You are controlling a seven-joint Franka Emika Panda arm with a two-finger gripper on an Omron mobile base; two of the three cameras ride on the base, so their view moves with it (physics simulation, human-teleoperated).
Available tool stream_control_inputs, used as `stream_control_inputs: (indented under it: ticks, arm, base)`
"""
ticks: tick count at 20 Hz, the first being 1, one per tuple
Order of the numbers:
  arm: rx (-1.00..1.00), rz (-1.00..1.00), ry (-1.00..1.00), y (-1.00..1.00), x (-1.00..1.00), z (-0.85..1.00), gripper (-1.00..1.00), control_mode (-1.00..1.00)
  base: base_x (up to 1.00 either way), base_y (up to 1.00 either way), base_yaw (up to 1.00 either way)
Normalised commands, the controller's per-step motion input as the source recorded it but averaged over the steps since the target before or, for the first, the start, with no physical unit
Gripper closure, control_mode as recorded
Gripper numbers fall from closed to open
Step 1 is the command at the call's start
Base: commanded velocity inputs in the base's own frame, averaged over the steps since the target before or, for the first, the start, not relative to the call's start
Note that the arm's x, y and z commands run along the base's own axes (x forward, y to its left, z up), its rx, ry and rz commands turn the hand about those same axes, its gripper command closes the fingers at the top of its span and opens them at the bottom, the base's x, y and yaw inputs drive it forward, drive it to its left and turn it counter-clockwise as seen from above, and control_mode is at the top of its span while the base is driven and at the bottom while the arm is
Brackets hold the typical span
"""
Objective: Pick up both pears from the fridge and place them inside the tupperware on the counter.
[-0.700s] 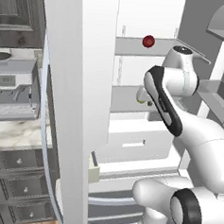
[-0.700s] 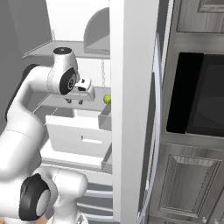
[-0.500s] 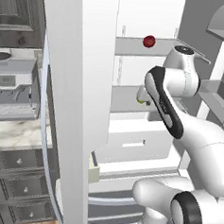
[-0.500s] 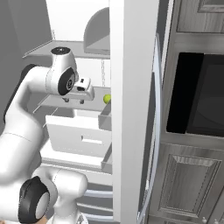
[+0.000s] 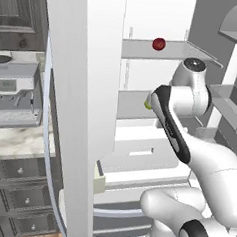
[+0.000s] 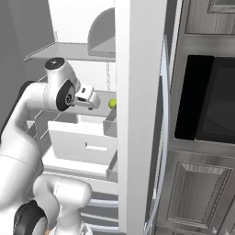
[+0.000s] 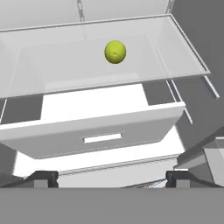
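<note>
The fridge stands open. A yellow-green pear lies on its glass middle shelf; it also shows as the small pear just right of my hand. A glossy red pear rests on the shelf above. My gripper is open, its fingertips set wide apart, with nothing between them, and it hovers short of the yellow-green pear, above the white drawer. The same gripper points toward the pear from the left. The tupperware is out of view.
The open fridge door rises close on the arm's right. A counter with a coffee machine lies left of the fridge. A dark oven front sits in the cabinets to the right.
The arm has lowered and drawn back in front of the middle shelf. Both pears lie where they were.
</note>
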Motion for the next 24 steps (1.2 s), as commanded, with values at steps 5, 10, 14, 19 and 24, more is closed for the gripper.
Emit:
stream_control_inputs:
  ticks: [5,10,14,19,24]
  arm:
    - [0.0,-0.08,0.0,-0.19,0.39,0.0,-1.0,-1.0]
    - [0.0,0.0,0.0,-0.1,0.29,-0.13,-1.0,-1.0]
    - [0.0,0.0,0.0,-0.05,0.27,-0.19,-1.0,-1.0]
    - [0.0,0.0,0.0,-0.07,0.31,-0.2,-1.0,-1.0]
    - [0.0,0.0,0.0,-0.08,0.31,-0.24,-1.0,-1.0]
  base:
    - [0.0,0.0,0.0]
    - [0.0,0.0,0.0]
    - [0.0,0.0,0.0]
    - [0.0,0.0,0.0]
    - [0.0,0.0,0.0]
